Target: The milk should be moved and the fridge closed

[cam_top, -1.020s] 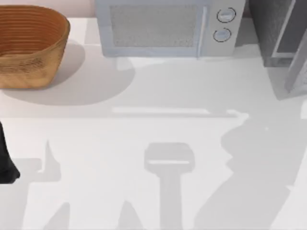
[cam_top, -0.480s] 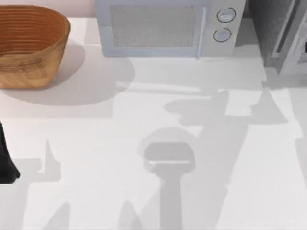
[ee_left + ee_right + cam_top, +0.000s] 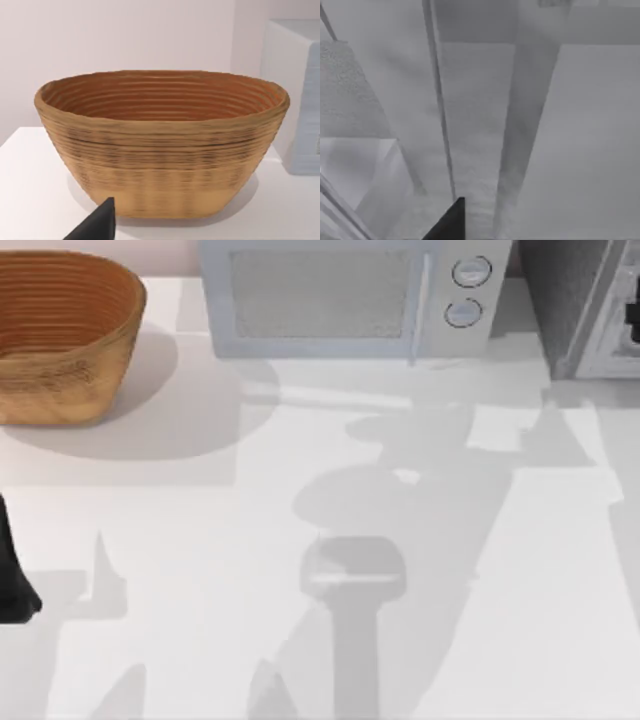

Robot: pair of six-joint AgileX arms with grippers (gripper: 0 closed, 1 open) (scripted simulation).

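Fridge (image 3: 566, 298), a large grey metallic boxy cabinet, stands at the table's far right corner. Its pale grey door panel (image 3: 612, 332) lies close along the front of the cabinet. The right gripper (image 3: 632, 322) is right against that door panel, a small dark shape at the right edge of the top view. In the right wrist view the door's flat pale surfaces (image 3: 475, 115) lie immediately ahead of the right gripper (image 3: 448, 224). Whether its jaws are spread or pressed together cannot be told.

Away from that gripper toward the table's left, just beside the fridge, sits a light grey microwave (image 3: 345, 298) with two round knobs. Its front faces the white table (image 3: 200, 540).

The left arm (image 3: 10, 580) is parked at the table's left edge. Directly ahead of the left gripper (image 3: 100, 224), a little way off, rests a brown woven oval basket (image 3: 160, 150). In the top view this basket (image 3: 60, 335) stands at the far left corner, well apart from the microwave. The state of the left jaws cannot be told either.
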